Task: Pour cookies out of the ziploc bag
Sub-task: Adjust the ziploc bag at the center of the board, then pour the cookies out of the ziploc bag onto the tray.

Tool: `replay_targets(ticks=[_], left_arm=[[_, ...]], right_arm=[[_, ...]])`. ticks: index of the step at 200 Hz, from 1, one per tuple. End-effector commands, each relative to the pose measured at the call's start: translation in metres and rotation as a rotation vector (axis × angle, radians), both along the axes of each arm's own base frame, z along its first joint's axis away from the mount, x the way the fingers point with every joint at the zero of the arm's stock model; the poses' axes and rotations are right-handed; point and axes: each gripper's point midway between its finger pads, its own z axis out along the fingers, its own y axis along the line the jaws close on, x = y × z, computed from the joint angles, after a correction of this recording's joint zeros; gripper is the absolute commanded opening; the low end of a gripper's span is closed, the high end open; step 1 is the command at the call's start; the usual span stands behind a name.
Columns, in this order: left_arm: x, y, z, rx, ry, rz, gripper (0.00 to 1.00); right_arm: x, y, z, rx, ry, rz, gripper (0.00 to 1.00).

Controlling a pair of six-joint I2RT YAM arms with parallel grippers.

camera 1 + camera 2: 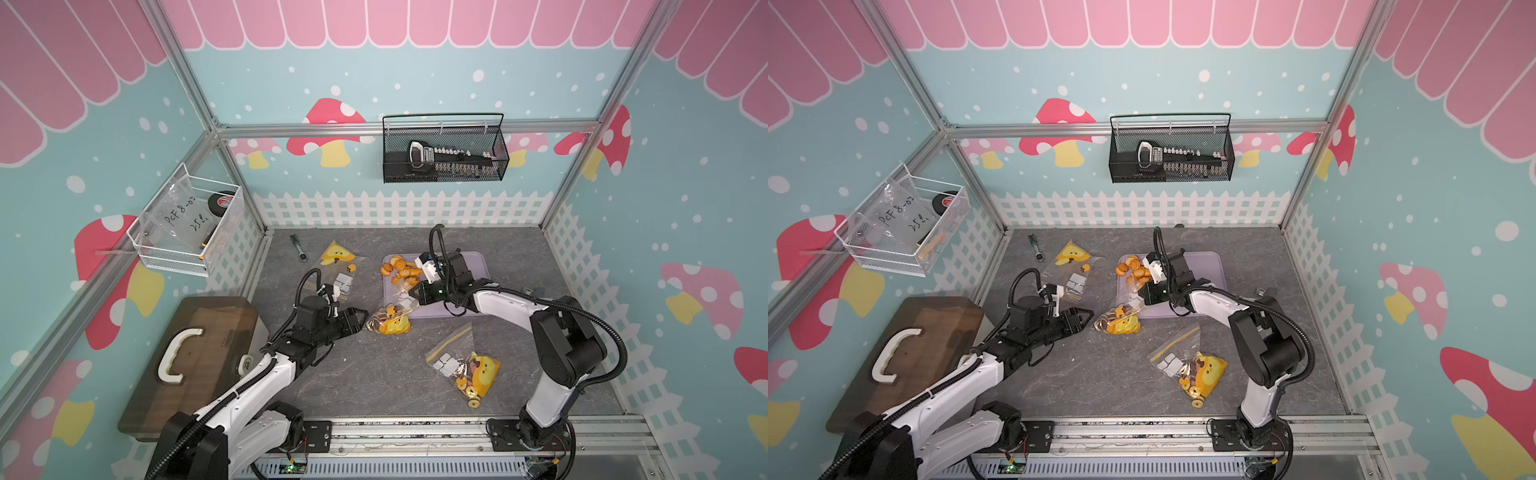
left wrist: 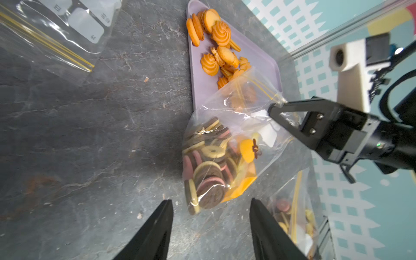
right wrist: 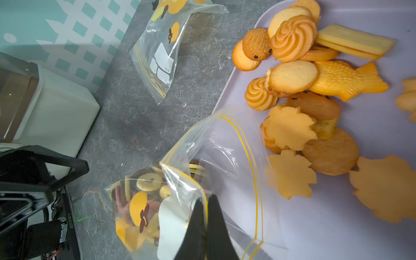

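Closest to the lens, in the left wrist view, we see the two black fingers of the left pincer (image 2: 211, 201). They stand apart, and only the bottom corner of the ziploc bag (image 2: 225, 135) lies between them; as far as we can tell they do not touch it. The bag lies on the grey counter (image 2: 90, 135), with its closed end toward this pincer and its mouth resting over the edge of the purple tray (image 2: 202, 90). The ring cookies (image 2: 207, 162), brown, pink and tan, are all inside, heaped at the closed end. The right pincer (image 3: 206, 198) is pressed together on one lip of the bag, at the yellow zip line. Golden cookies (image 3: 292, 38) lie already on the tray.

We judge that the tipping of this bag is not yet begun, and several things can go wrong.

- Only one lip is held, so the mouth may sag shut and the cookies may jam.
- The film is thin and may slide out of the right pincer when the weight shifts.
- The mouth covers only the tray's edge, so some cookies may roll onto the counter.
- If the left pincer takes the heap and not the film, it will pinch cookies inside.
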Motion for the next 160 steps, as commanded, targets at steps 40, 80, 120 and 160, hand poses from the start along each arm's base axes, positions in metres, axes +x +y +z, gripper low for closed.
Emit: replay_targets(ticks=[40, 80, 120, 160], left_arm=[[-0.013, -0.002, -0.033, 0.067, 0.122, -0.049, 0.5], [-0.014, -0.007, -0.041, 0.049, 0.143, -0.075, 0.49], [-0.008, -0.013, -0.041, 0.032, 0.14, -0.093, 0.38], [0.0, -0.021, -0.038, 0.007, 0.125, -0.112, 0.34]], right_arm=[[0.008, 0.003, 0.001, 0.018, 0.009, -0.006, 0.0], [0.008, 0.004, 0.0, 0.022, 0.016, -0.004, 0.0], [0.008, 0.003, -0.002, 0.021, 0.021, -0.006, 0.0], [0.008, 0.003, -0.004, 0.02, 0.03, -0.007, 0.0]])
